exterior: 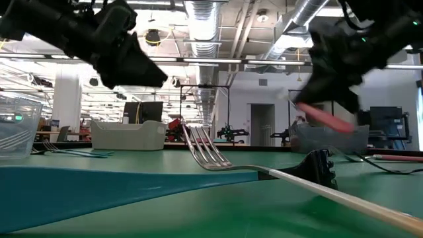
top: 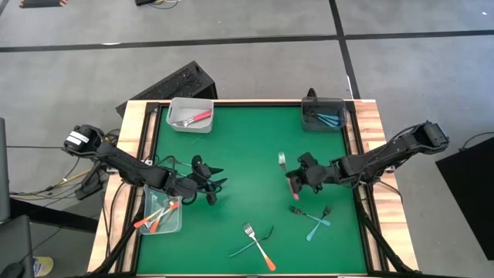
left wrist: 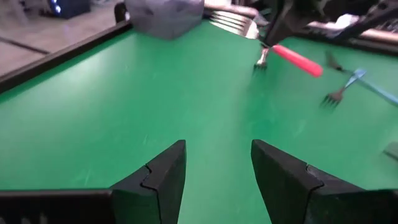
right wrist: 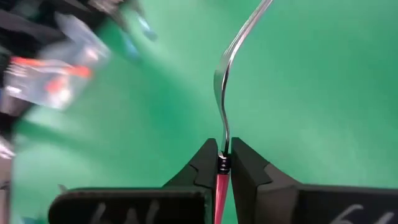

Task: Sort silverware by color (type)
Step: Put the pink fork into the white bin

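A green mat [top: 247, 166] covers the wood-edged table [top: 370, 123] in an open workshop. Above its middle, the right gripper [top: 294, 182] pinches a red-handled fork [top: 291, 182]; the left gripper [top: 210, 185], fingers spread, hovers near the left edge beside a clear bin [top: 179, 224] of orange forks.

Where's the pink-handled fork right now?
In the high view the pink-handled fork is right of the table's centre, clamped in the right pincer, above the two teal forks lying near the front edge.

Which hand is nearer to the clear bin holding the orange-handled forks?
Left. The left hand hovers open just beside the clear bin at the table's left edge. The right hand, shut on a red-handled fork, is far across the mat.
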You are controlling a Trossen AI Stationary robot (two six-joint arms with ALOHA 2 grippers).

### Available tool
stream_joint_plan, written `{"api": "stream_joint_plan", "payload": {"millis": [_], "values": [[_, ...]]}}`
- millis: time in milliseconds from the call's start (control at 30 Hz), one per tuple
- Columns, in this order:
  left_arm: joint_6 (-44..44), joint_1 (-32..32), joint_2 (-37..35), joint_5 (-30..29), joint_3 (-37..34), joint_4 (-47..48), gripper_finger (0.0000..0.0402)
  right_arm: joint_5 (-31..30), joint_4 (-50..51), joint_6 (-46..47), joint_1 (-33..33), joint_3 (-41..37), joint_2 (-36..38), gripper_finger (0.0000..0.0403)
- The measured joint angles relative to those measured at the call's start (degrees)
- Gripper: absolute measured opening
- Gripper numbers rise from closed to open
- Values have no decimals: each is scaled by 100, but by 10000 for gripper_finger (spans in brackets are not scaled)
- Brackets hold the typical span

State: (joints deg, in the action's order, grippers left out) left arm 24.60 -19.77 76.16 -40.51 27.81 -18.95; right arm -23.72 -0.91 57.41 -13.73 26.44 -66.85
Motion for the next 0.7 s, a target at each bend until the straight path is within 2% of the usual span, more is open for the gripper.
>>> {"api": "stream_joint_plan", "payload": {"millis": [233, 400, 567, 700], "values": [[-558, 130, 0, 224, 0, -840, 169, -76, -1856, -1827, 197, 0, 0, 41], [-916, 382, 0, 502, 0, -1429, 169, -23, -2503, -2715, 201, 2, 0, 40], [-1311, 713, 9, 1096, 0, -2078, 169, 178, -2791, -3118, 185, 9, -176, 40], [-1635, 940, 430, 1843, 98, -2880, 169, 540, -3182, -3587, 176, 217, -764, 40]]}}
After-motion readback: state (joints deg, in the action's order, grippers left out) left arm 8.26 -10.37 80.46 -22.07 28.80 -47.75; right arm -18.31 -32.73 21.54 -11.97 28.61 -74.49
